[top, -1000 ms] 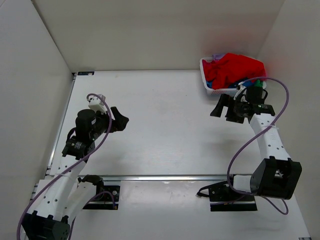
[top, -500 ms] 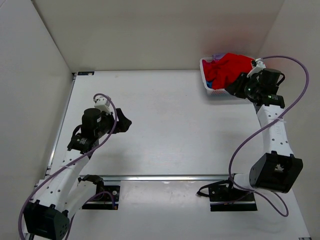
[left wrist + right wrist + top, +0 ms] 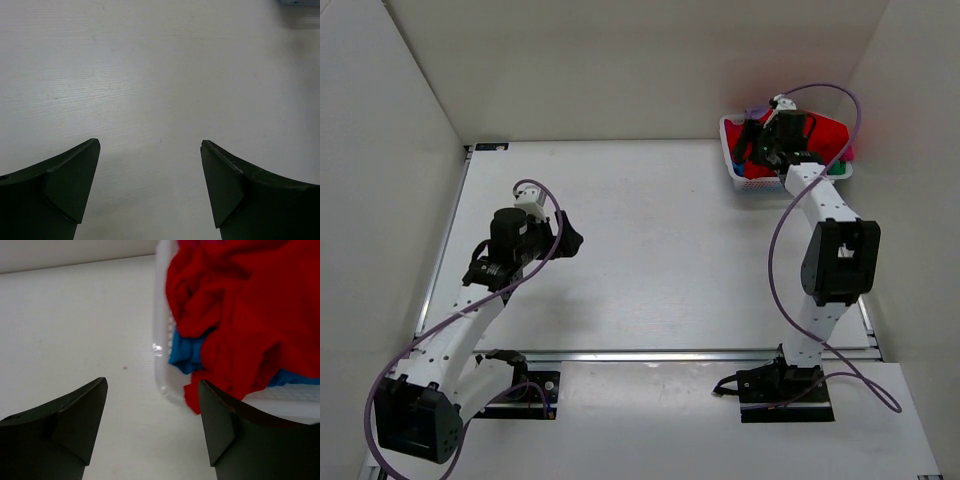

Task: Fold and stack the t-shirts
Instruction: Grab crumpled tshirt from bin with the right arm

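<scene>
A bright red t-shirt (image 3: 826,134) lies heaped on top of a white mesh basket (image 3: 735,172) at the back right of the table. In the right wrist view the red t-shirt (image 3: 240,300) hangs over the basket rim (image 3: 161,342), with a blue t-shirt (image 3: 187,352) under it. My right gripper (image 3: 753,143) hovers over the basket's left end, open and empty, in its wrist view (image 3: 152,387) too. My left gripper (image 3: 570,241) is open and empty over bare table at the left, and its wrist view (image 3: 150,145) shows only tabletop.
White walls enclose the table on the left, back and right. A metal rail (image 3: 650,354) runs along the near edge by the arm bases. The basket stands close to the back right corner.
My right arm has swung from in front of the basket up and left, over its left end. My left arm has shifted slightly lower.
</scene>
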{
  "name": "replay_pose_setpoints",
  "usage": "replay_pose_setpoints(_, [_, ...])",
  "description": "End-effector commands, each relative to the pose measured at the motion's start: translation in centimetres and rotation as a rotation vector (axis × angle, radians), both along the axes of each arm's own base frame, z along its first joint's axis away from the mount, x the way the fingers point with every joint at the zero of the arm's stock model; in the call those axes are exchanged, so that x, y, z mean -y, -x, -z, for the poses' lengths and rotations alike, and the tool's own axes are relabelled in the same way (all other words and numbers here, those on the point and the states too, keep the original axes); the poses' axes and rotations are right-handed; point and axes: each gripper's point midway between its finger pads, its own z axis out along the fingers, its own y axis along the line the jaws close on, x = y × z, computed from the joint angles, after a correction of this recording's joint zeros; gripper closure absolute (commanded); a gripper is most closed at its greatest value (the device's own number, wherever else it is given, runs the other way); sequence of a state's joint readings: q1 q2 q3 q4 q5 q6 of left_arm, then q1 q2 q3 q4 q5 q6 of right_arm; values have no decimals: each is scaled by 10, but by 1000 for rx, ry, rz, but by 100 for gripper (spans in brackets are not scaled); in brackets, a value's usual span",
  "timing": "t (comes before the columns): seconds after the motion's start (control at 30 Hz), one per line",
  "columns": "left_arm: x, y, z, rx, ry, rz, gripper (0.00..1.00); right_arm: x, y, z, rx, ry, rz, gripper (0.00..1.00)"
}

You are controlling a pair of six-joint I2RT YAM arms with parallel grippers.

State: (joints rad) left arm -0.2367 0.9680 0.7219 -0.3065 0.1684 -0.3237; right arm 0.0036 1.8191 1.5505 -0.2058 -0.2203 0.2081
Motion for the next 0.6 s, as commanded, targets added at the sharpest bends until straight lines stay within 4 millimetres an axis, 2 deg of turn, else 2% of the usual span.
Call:
replay_pose_setpoints(0.0, [-5,-15,-24,90,-25,-12,7,61,-30,17,-35,136,235,30])
replay_pose_setpoints(0.1, [-9,-19,-18,80,-64,-21,7,76,-39,44,-94,208,302,29])
replay_pose_setpoints(0.13, [-9,-19,-17,75,-66,-19,7,78,-43,42,-81,224,317,29])
replay_pose_setpoints(0.23, [-13,-21,-3,48,-76,-32,8,84,-52,63,-132,278,352,27])
replay_pose_setpoints(0.27, [-12,-22,-3,55,-78,-29,8,83,-56,61,-128,270,354,26])
replay_pose_setpoints(0.37, [-9,-20,4,33,-85,-15,7,87,-72,72,-168,297,354,27])
replay_pose_setpoints(0.4, [-9,-23,5,35,-90,-17,7,90,-78,76,-191,306,362,39])
replay_pose_setpoints(0.43, [-10,-23,2,36,-88,-25,8,88,-82,69,-192,311,349,73])
replay_pose_setpoints(0.5, [-11,-21,3,37,-94,-25,8,91,-89,43,-158,324,364,100])
replay_pose_setpoints(0.53, [-10,-21,1,37,-91,-23,7,93,-90,42,-160,333,360,100])
replay_pose_setpoints(0.57, [-9,-20,-1,45,-89,-21,8,80,-90,21,-124,342,340,100])
